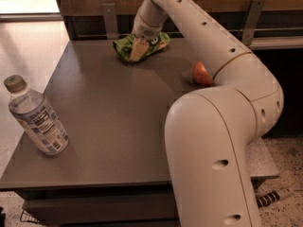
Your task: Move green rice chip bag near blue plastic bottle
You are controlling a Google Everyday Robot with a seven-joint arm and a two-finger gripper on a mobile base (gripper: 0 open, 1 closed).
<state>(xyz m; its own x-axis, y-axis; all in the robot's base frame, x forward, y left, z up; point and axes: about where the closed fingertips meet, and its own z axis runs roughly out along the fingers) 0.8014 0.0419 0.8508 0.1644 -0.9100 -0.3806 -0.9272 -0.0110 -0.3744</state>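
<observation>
The green rice chip bag (158, 42) lies crumpled at the far edge of the dark table (113, 108), near its middle. My gripper (140, 46) reaches down onto the bag's left part and covers some of it. The blue plastic bottle (35, 117) stands upright at the table's near left corner, far from the bag. It is clear with a tan cap and a printed label.
A red apple (202, 73) sits on the table's right side, partly behind my arm (222, 126). My arm fills the right foreground and hides the table's right part. A wooden wall with metal brackets (110, 18) runs behind the table.
</observation>
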